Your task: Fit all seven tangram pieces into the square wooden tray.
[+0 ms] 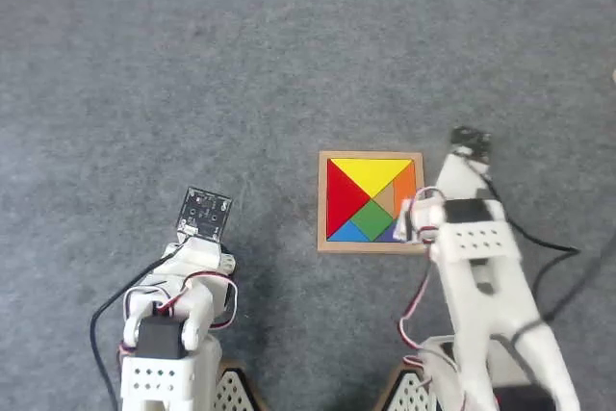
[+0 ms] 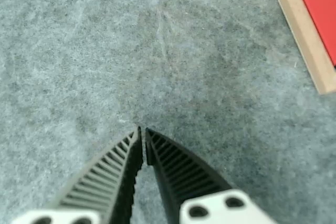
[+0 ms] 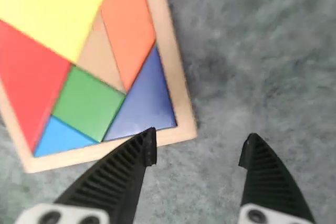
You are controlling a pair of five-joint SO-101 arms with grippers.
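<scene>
The square wooden tray point(image 1: 322, 201) lies right of the table's centre. In it lie a yellow triangle point(image 3: 50, 9), a red triangle point(image 3: 23, 72), a green square point(image 3: 86, 103), an orange parallelogram point(image 3: 128, 24), a light blue triangle point(image 3: 58, 137) and a dark blue triangle point(image 3: 144, 103). Between yellow and orange is a tan triangular patch point(image 3: 97, 56); I cannot tell if it is a piece or bare tray floor. My right gripper point(image 3: 200, 148) stands open over the tray's near right corner, nothing between its fingers. My left gripper point(image 2: 142, 132) is shut and empty over carpet, left of the tray.
Grey carpet covers the table. The left wrist view catches the tray's rim point(image 2: 304, 35) and the red triangle point(image 2: 320, 3). The right arm point(image 1: 472, 238) stands along the tray's right side; the left arm point(image 1: 183, 305) is near the front left.
</scene>
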